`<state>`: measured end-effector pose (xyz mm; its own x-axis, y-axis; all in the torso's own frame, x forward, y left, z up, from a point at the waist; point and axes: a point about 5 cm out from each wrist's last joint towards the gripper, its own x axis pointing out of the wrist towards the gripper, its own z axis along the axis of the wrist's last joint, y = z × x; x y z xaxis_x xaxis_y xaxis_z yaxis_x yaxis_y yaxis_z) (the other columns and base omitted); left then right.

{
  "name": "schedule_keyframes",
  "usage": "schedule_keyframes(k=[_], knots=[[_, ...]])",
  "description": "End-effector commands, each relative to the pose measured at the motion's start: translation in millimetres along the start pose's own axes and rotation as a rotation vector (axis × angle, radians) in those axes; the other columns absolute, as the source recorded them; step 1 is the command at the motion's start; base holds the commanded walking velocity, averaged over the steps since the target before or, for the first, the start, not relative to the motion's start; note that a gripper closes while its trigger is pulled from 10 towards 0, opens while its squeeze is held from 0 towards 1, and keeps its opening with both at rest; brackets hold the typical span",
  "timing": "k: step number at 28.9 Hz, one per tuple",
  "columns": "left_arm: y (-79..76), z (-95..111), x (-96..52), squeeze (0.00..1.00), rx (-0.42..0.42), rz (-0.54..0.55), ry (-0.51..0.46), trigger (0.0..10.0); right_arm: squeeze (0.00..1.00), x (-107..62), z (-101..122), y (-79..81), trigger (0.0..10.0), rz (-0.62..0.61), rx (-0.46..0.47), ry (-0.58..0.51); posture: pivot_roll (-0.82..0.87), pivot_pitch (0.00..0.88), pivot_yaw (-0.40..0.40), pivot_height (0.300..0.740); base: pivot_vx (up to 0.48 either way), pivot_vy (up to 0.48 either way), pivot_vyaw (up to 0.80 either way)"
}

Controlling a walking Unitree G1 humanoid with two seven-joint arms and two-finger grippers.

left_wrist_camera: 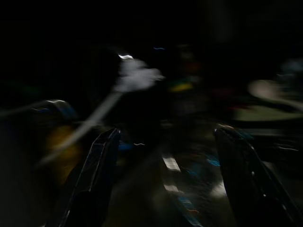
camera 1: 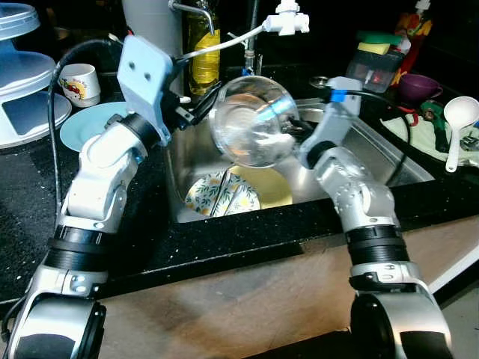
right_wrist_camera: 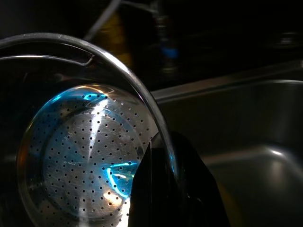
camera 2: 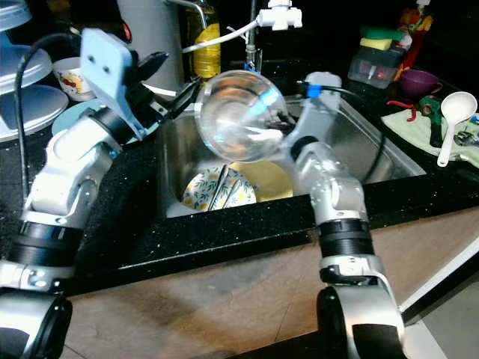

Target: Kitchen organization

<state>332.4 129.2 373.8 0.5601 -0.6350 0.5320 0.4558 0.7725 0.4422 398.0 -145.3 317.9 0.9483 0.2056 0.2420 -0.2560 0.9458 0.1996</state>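
Black bench (camera 1: 224,247) surrounds the sink (camera 1: 389,161) at frame centre. Right claw (right_wrist_camera: 163,156) is clamped on the rim of the metal strainer (camera 1: 251,120), held above the plates (camera 1: 224,194). Left claw (left_wrist_camera: 165,179) is spread, empty, beside it. Thin rim grip may slip, dropping the strainer onto plates.

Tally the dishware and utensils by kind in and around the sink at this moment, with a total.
Metal colander, held over the sink by the right gripper: 1
Plates lying in the sink, one floral, one yellow: 2
Blue plate on the counter: 1
Cup with a printed pattern: 1
Purple bowl: 1
White ladle: 1
Total: 7
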Motion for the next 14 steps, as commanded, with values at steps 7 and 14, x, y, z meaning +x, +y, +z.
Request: schedule_keyframes(k=[7,14], knots=[[-33.9,-7.6,-4.7,0.0,-0.099,-0.244,0.061,10.0,0.0,0.4,-2.3,-12.6,0.0,-0.096,-0.06,-0.015,0.05,0.197,-0.005,0.74,0.0,0.0,0.0],[-0.5,7.6,-0.3,0.0,-0.145,-0.013,-0.003,10.0,0.0,-0.4,-15.1,-24.9,0.0,-0.151,-0.337,-0.012,0.05,0.195,-0.006,0.74,0.0,0.0,0.0]])
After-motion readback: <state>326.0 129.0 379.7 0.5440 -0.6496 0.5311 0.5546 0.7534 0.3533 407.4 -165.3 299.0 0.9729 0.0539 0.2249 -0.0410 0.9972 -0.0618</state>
